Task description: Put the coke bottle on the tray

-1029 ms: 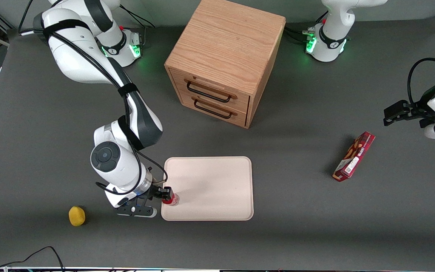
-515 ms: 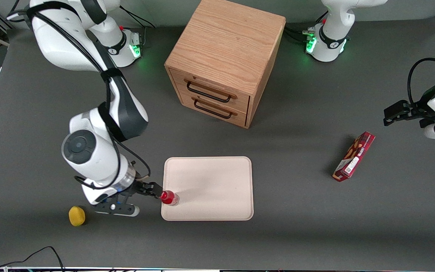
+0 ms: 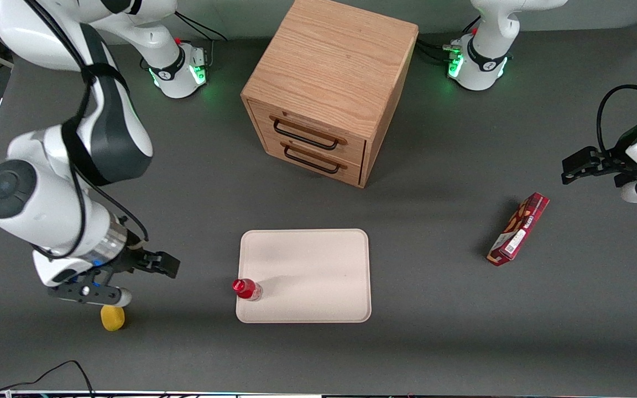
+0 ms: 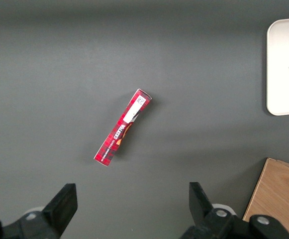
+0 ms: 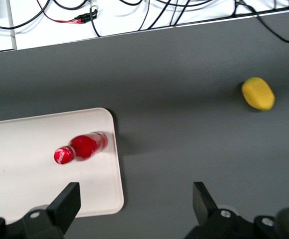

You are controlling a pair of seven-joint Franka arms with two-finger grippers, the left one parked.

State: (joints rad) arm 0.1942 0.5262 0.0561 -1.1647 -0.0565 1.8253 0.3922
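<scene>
The small red coke bottle point(image 3: 247, 288) stands upright on the beige-pink tray point(image 3: 313, 265), at the tray's corner nearest the front camera on the working arm's side. It also shows in the right wrist view point(image 5: 82, 147), on the tray point(image 5: 30, 169) close to its rim. My right gripper point(image 3: 161, 264) is open and empty, raised above the table well away from the bottle, toward the working arm's end. In the right wrist view its fingers point(image 5: 67, 201) are spread wide over bare table beside the tray's corner.
A yellow lemon point(image 3: 112, 317) lies on the table just under my gripper's wrist, nearer the front camera. A wooden two-drawer cabinet point(image 3: 327, 88) stands farther from the camera than the tray. A red snack box point(image 3: 519, 229) lies toward the parked arm's end.
My gripper has let go of the bottle and drawn back and upward toward the working arm's end. The bottle stays standing on the tray's corner.
</scene>
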